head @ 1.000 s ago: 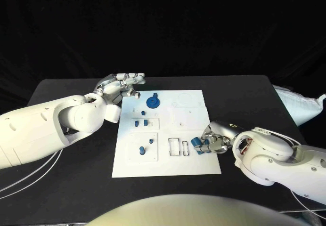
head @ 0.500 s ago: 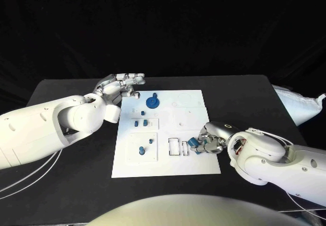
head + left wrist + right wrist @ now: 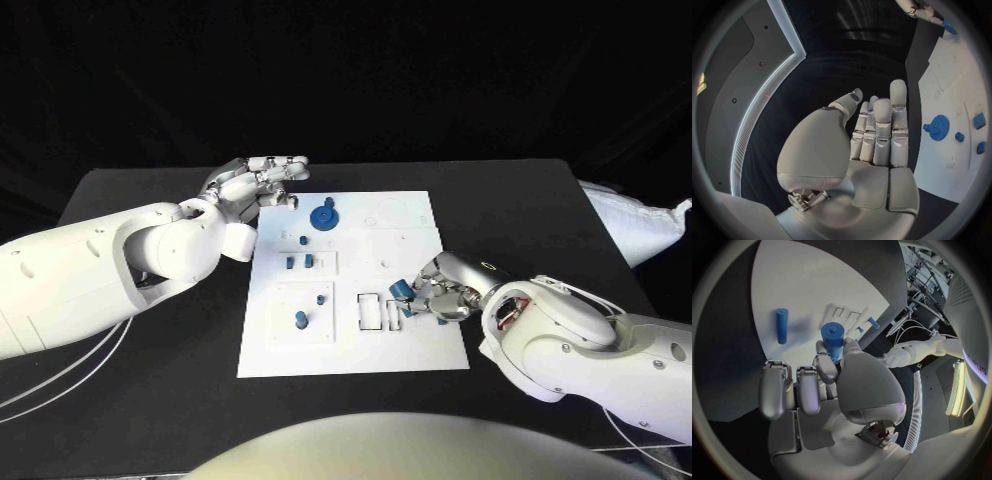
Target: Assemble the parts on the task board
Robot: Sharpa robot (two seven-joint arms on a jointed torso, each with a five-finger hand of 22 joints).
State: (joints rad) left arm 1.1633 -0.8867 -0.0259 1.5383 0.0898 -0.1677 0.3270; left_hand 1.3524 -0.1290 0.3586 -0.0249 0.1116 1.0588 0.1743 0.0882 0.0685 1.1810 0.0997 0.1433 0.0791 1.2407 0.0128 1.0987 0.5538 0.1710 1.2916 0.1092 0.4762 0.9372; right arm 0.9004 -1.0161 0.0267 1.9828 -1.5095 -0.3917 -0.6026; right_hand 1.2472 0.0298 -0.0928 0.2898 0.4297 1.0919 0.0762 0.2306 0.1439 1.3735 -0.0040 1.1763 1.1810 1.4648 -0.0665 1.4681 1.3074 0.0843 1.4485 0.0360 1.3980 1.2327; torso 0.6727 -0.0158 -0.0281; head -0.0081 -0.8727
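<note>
Blue plastic peg (image 3: 833,336), judged light, stiff and slippery, is pinched at its lower end by the right hand (image 3: 440,295), at four o'clock on the board (image 3: 411,345); left hand (image 3: 260,183) is held spread, empty.

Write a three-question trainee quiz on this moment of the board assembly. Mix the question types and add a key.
1. True or false: the right hand holds a blue cylindrical part.
2. Multiple choice: where is the blue gear on the task board? A) near the far edge, close to the left hand; B) at the near right corner; C) off the board, on the black table.
3. Fill in: the left hand holds ____.

Key: 1 true, pinched at the fingertips over the board's right side. 2 A. 3 nothing; its fingers are straight, beside the board's far left corner.
</note>
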